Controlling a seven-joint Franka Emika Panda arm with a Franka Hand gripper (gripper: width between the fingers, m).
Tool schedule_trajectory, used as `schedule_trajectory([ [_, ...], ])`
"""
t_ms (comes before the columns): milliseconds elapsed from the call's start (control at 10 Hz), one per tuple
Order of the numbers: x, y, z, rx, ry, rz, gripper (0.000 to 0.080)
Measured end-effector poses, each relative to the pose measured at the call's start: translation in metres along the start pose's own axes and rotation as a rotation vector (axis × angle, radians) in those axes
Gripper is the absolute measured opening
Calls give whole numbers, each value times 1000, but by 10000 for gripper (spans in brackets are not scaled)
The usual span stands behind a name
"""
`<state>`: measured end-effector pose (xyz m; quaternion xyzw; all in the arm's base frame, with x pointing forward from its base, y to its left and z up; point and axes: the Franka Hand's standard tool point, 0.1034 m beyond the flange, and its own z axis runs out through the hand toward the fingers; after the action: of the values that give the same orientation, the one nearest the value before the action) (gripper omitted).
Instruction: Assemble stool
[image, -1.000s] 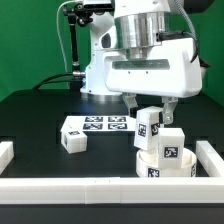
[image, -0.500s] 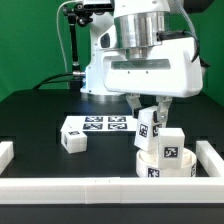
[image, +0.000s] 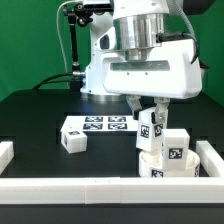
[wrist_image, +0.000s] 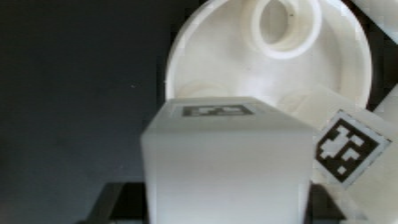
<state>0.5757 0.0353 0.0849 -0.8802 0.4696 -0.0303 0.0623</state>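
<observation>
My gripper (image: 150, 106) is shut on a blocky white stool leg (image: 151, 126) with a square tag and holds it as it stands in the round white seat (image: 160, 168), at the seat's left edge in the exterior view. A second leg (image: 174, 146) stands on the seat beside it. A third leg (image: 72, 140) lies loose on the table to the exterior view's left. In the wrist view the held leg (wrist_image: 222, 160) fills the foreground between my dark fingers (wrist_image: 128, 205). Beyond it lie the seat (wrist_image: 222, 60), its socket hole (wrist_image: 281, 25) and the tagged second leg (wrist_image: 356, 150).
The marker board (image: 100, 124) lies behind the loose leg. White border rails run along the front (image: 90, 188), the left (image: 5, 152) and the right (image: 212, 158) of the black table. The arm's white base (image: 100, 70) stands at the back.
My gripper has closed on the leg. The seat and its legs have shifted slightly right in the exterior view.
</observation>
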Motion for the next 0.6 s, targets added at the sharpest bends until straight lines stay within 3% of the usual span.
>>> schedule_trajectory([
  [600, -7, -10, 3, 64, -32, 571, 338],
])
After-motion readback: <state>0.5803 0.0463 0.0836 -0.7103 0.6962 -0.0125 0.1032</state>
